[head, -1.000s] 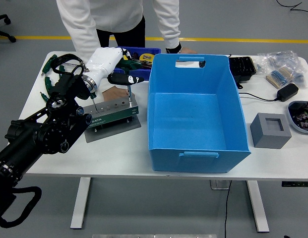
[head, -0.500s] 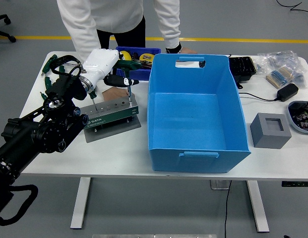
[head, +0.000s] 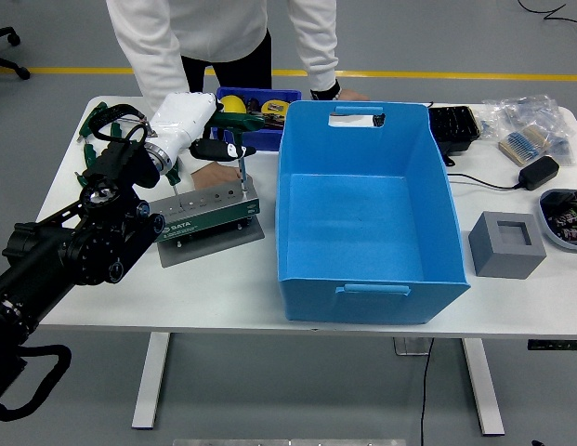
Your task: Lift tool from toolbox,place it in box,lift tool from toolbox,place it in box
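A: Left hand (head: pixel 190 125), head view?
B: White, fingers curled over a green handle (head: pixel 223 149); firm grasp cannot be told. Tool shaft stands in the toolbox (head: pixel 204 212).
A: Counts?
B: One toolbox, two upright tools, two blue boxes (head: pixel 367 218), one person's hand (head: pixel 212 175) behind the toolbox.
A: Writing?
B: "SATA" on the toolbox.

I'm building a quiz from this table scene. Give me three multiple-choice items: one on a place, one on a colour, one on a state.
1. Where does the grey tool block sit?
A. inside the bin
B. left of the big bin
C. on the floor

2. What colour is the big bin?
A. blue
B. red
C. white

3. What is in the big bin?
A. several tools
B. a cable
C. nothing visible

Answers: 1 B, it stands on a plate beside the bin's left wall; 2 A, its walls are blue; 3 C, its floor shows bare.
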